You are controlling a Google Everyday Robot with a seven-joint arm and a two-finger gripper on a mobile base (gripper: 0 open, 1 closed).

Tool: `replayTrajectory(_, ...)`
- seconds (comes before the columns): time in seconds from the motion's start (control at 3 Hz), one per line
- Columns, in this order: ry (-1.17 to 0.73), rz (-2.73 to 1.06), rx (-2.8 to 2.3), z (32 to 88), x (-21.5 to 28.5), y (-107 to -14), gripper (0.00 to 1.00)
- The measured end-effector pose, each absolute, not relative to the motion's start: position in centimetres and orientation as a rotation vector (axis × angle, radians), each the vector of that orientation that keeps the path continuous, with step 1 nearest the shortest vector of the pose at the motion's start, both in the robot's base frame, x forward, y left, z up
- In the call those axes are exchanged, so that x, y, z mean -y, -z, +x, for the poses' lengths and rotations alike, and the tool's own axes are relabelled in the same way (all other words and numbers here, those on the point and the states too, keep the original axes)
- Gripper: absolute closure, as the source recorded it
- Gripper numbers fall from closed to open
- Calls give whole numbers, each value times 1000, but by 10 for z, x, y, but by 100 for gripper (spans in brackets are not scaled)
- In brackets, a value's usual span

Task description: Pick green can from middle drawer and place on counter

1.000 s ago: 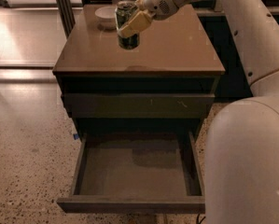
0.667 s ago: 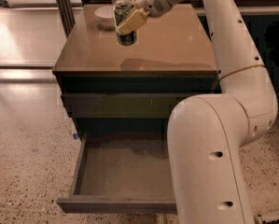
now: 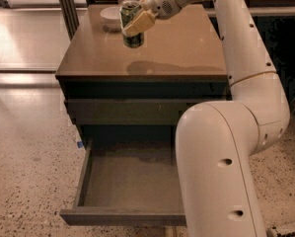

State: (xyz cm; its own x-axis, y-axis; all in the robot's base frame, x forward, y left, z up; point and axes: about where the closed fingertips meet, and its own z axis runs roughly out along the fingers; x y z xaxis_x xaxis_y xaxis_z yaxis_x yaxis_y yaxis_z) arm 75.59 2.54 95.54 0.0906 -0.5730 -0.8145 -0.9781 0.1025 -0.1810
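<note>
My gripper (image 3: 133,22) is shut on the green can (image 3: 131,36) and holds it upright over the left back part of the tan-brown counter (image 3: 181,48). The can's silver top shows above the tan fingers (image 3: 138,21); its base is well above the counter surface. The middle drawer (image 3: 129,181) is pulled open below, with a bare grey floor. My white arm crosses the right side of the view and hides the drawer's right part.
A small white bowl (image 3: 110,17) stands at the counter's back left corner, just left of the can. A closed dark drawer front (image 3: 132,110) sits above the open drawer. Speckled terrazzo floor (image 3: 28,181) lies to the left. A dark post (image 3: 65,4) rises behind the cabinet.
The arm's elbow has swung across the right foreground, covering more of the drawer. The gripper still holds the can at about the same spot over the counter.
</note>
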Motion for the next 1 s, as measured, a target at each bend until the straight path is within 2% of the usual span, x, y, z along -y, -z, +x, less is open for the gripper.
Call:
replayTrajectory(0.33, -728, -1574, -1545, 756, -30, -934, 100)
replayTrajectory(1.0, -731, -1597, -1581, 766, -37, -901, 100)
